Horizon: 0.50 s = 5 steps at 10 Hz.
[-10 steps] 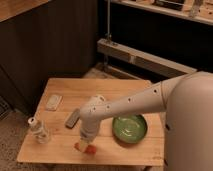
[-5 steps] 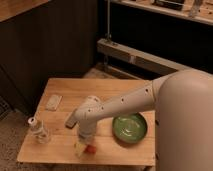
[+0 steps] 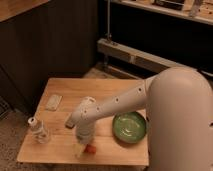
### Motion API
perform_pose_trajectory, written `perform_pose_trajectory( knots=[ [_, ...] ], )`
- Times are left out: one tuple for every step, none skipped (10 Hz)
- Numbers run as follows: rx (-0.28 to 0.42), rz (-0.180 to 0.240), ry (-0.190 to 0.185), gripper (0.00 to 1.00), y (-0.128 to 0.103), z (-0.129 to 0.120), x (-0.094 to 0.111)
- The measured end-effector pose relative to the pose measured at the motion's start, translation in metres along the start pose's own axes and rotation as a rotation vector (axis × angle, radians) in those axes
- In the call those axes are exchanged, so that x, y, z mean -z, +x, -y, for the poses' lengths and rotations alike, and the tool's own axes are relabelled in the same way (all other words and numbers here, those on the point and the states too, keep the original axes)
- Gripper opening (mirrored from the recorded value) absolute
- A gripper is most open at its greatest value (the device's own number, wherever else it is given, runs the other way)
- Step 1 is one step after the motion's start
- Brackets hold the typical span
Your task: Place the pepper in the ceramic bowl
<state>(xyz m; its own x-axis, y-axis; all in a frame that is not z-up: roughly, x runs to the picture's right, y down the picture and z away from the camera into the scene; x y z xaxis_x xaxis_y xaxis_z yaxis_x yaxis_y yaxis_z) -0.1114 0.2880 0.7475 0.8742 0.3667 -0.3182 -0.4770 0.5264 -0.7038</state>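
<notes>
The pepper (image 3: 90,148) shows as a small red-orange shape on the wooden table (image 3: 70,90), near its front edge. My gripper (image 3: 83,148) reaches straight down onto it at the end of the white arm (image 3: 115,105), with the pepper at its fingertips. The green ceramic bowl (image 3: 129,127) sits on the table to the right of the gripper, a short way off, with nothing inside it.
A clear plastic bottle (image 3: 39,131) stands at the table's left front. A small flat pale object (image 3: 53,102) lies at the left, farther back. A metal rail and dark wall stand behind the table. My white body fills the right side.
The arm has lowered and drawn slightly toward the table's front edge; the gripper now sits lower over the pepper. The bowl and the bottle have not moved.
</notes>
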Motion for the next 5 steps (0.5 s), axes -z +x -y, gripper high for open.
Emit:
perform_pose_trajectory(
  knots=[
    [-0.001,-0.008,0.009,0.8,0.0,0.0009,-0.0017],
    [0.001,-0.014,0.014,0.8,-0.0005,0.0007,-0.003],
    [0.0,-0.018,0.021,0.8,-0.0006,0.0013,-0.004],
    [-0.001,-0.021,0.024,0.8,-0.0006,0.0017,-0.0047],
    [0.0,-0.023,0.025,0.8,-0.0007,0.0016,-0.0054]
  ],
)
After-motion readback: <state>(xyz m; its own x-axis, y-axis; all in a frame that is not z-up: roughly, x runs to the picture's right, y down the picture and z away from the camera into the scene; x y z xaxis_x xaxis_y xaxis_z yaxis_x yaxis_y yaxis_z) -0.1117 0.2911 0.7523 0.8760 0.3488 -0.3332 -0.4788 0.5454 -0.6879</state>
